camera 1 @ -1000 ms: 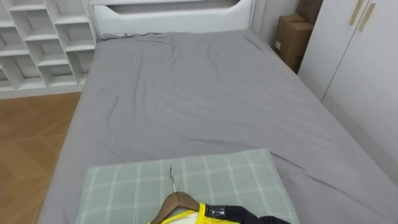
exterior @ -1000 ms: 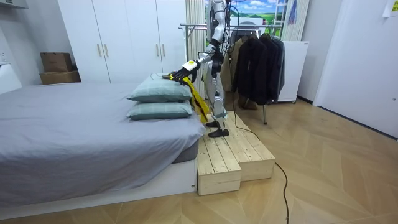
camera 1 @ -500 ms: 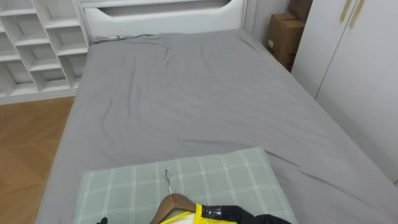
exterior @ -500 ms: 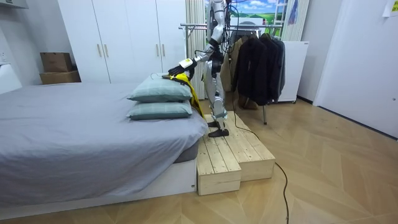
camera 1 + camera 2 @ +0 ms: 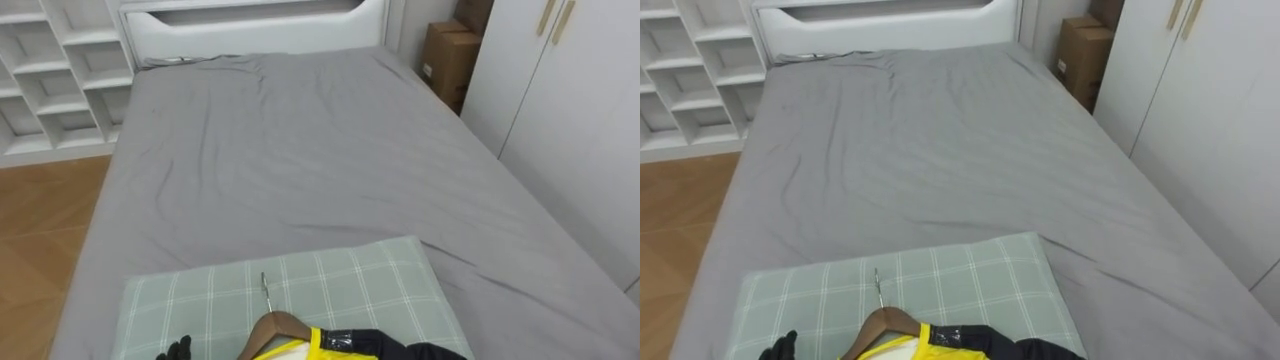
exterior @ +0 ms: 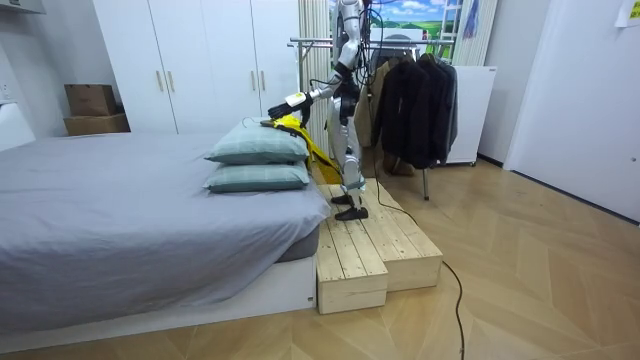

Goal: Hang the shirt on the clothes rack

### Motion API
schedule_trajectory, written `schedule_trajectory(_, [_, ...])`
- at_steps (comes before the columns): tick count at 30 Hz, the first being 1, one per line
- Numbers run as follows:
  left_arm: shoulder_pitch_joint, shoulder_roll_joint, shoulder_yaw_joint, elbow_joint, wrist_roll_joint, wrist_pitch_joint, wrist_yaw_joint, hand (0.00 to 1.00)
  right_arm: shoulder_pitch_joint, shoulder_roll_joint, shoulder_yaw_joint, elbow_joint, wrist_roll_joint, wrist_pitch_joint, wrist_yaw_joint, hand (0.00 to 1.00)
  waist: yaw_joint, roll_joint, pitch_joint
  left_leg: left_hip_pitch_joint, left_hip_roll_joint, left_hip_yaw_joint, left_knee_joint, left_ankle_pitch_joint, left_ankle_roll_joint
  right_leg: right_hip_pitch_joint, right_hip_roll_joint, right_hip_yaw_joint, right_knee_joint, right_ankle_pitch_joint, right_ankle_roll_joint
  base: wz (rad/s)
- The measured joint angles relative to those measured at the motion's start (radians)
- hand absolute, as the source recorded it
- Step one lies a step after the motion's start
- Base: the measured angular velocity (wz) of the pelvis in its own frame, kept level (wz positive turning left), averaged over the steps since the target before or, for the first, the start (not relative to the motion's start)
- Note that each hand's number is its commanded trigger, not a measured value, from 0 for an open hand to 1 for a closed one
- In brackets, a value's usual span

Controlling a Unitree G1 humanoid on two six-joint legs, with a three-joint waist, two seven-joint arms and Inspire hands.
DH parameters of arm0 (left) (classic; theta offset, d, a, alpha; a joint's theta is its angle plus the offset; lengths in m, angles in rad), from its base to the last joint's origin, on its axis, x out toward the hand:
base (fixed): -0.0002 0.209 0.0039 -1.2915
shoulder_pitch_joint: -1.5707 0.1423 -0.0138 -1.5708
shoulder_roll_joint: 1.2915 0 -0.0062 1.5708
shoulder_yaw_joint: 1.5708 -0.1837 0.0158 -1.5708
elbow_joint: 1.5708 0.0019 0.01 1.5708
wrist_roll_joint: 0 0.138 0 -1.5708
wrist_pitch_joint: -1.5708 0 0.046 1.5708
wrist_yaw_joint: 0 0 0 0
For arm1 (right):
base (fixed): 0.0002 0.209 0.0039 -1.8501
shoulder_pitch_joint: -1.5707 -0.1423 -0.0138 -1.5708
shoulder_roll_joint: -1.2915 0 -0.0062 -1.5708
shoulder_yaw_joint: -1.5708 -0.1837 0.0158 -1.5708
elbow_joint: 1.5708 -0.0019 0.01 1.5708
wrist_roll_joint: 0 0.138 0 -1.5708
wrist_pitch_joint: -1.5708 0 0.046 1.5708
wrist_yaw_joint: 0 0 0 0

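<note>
At 7 o'clock, right at the bottom edge of my head camera, my left robot hand (image 5: 176, 350) just pokes in over the pillow (image 5: 350, 285); I cannot tell whether it is released or clenched. Beside it at 6 o'clock sits the wooden hanger (image 5: 283, 324), its metal hook pointing up across the checked pillow, with the yellow and black garment (image 5: 335, 343) on its shoulders. Beyond the pillow the grey bed (image 5: 300, 150) runs toward 12 o'clock, with wooden floor (image 5: 40, 220) at 9 o'clock and a white wardrobe (image 5: 570, 100) at 3 o'clock. Farthest off I see the white headboard (image 5: 250, 25) at 12, a shelf unit (image 5: 55, 70) at 11 and a cardboard box (image 5: 448, 55) at 1. In the room view the robot stands on a wooden platform (image 6: 370, 250) by the stacked pillows, an arm stretched over them with the garment hanging beneath; its grip I cannot tell. A clothes rack (image 6: 415, 95) stands behind it.
</note>
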Motion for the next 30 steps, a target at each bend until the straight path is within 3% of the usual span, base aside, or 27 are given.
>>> schedule_trajectory(17, [-0.002,0.011,0.006,0.053,0.000,0.001,-0.009,0.00,0.009,-0.004,-0.001,0.002,0.000,0.000,0.001,0.00,-0.007,0.004,-0.0026,-0.005,0.000,0.005,0.000,0.000,0.000,-0.008,0.000,0.010,0.001,0.000,0.000,0.00])
schedule_trajectory(25, [-0.026,-0.022,0.039,0.102,-0.002,0.004,-0.011,0.00,0.013,-0.004,0.006,0.003,0.001,0.000,-0.002,0.00,-0.019,0.000,-0.0046,-0.008,0.000,0.005,0.002,0.001,-0.001,-0.009,0.000,0.007,0.001,0.000,0.000,0.00])
schedule_trajectory(30, [-0.035,-0.023,0.028,0.101,-0.001,0.004,-0.011,0.00,0.011,-0.004,0.012,0.002,0.001,0.000,-0.003,0.00,-0.021,-0.009,-0.0059,-0.013,-0.001,-0.002,0.002,0.001,-0.001,-0.011,-0.002,-0.011,0.000,0.000,0.000,0.03])
